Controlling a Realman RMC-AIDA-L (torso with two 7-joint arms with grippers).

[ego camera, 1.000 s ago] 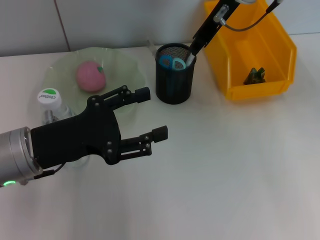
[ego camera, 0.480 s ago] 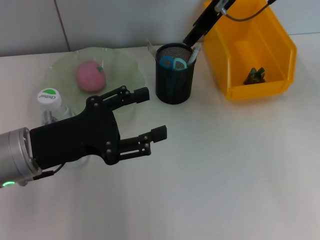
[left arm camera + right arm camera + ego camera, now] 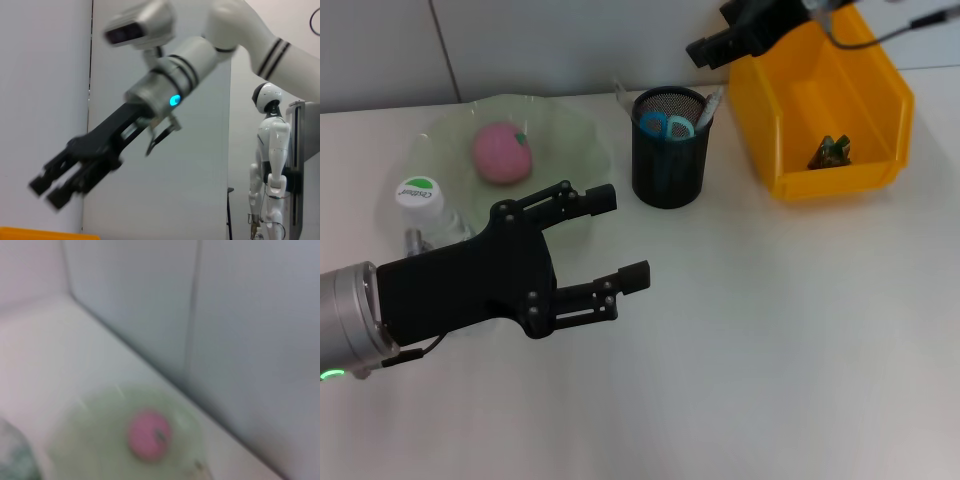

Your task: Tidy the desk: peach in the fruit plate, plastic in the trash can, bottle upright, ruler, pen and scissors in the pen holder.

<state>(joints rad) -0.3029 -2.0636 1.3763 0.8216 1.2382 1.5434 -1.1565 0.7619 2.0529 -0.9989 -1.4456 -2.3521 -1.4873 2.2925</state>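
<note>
R gripper [image 3: 705, 48] is being held above and behind pen holder [image 3: 669, 160], fingers apart, nothing gripped. L gripper [image 3: 618, 236], fingers spread, is being held empty w/ upright bottle [image 3: 421, 205] beside L arm.

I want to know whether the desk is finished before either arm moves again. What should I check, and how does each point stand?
1. Peach in the fruit plate: ok.
2. Plastic in the yellow trash can: ok.
3. Bottle upright: ok, cap facing up.
4. Scissors in the pen holder: ok; ruler cannot tell.
5. Left gripper open and empty above the table: ok.
6. Right gripper clear above the holder: ok; fingers empty.
</note>
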